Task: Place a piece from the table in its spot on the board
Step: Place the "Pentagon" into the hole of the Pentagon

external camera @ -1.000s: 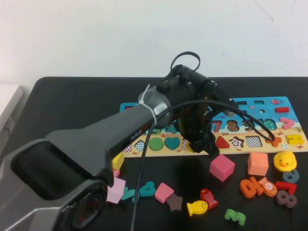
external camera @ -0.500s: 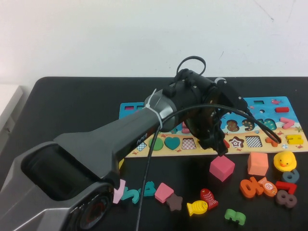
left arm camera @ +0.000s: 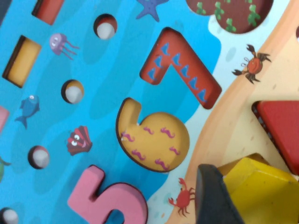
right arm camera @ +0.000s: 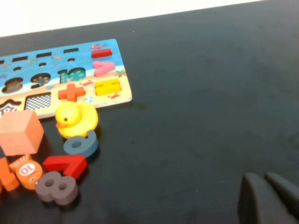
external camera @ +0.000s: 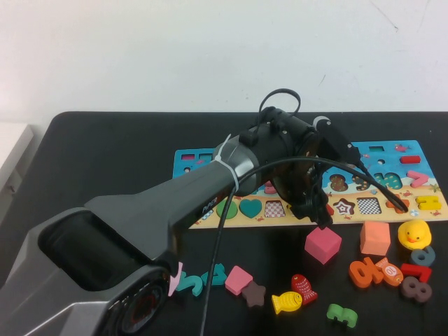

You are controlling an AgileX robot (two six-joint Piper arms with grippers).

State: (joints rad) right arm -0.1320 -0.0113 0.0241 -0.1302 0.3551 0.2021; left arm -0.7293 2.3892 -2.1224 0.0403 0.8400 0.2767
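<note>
The number and shape board (external camera: 392,150) lies at the back right of the black table. My left gripper (external camera: 315,210) hangs low over the board's front row, just left of the seated red triangle (external camera: 324,207). In the left wrist view a dark finger (left arm camera: 212,196) is pressed against a yellow block (left arm camera: 261,189), which sits over a cut-out beside the red triangle (left arm camera: 280,126). The empty 6 and 7 slots and a pink 5 (left arm camera: 110,198) show on the board (left arm camera: 93,116). My right gripper (right arm camera: 268,196) is shut and empty, over bare table to the right of the board.
Loose pieces lie in front of the board: a pink cube (external camera: 323,244), an orange cube (external camera: 375,238), a yellow duck (external camera: 414,233), orange numbers (external camera: 367,271), two fish (external camera: 287,302), a green 3 (external camera: 342,314), a pink piece (external camera: 239,279) and a brown star (external camera: 254,294).
My left gripper has moved from the board's front edge near the pink cube a little back and right, over the front row. The loose pieces have not moved.
</note>
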